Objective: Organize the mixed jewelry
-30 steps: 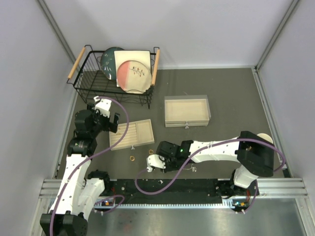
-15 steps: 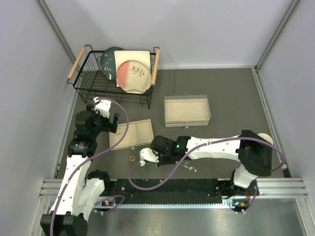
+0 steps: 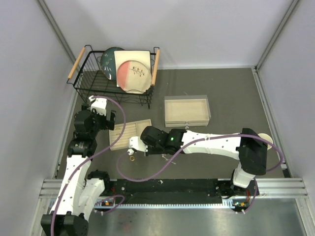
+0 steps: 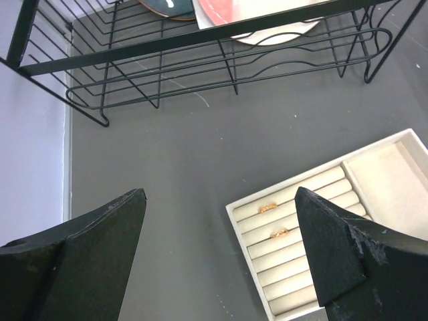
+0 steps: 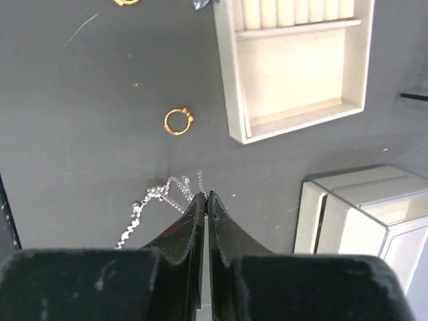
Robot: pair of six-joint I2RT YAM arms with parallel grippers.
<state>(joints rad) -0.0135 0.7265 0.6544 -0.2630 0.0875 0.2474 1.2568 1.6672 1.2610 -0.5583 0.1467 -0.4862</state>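
The right pincer [image 5: 204,194] is closed, its tips pinching one end of a thin silver chain [image 5: 157,195]. The rest of the chain trails away to one side over the dark desk [image 5: 80,134]. A gold ring [image 5: 178,122] lies on the desk just beyond the tips, beside a beige tray [image 5: 229,87]. The left pincer [image 4: 219,200] hangs wide open over the desk by the tray's corner, holding nothing. Two more gold rings [image 4: 268,208] sit in the tray's slots. A box [image 5: 348,221] stands near the tray.
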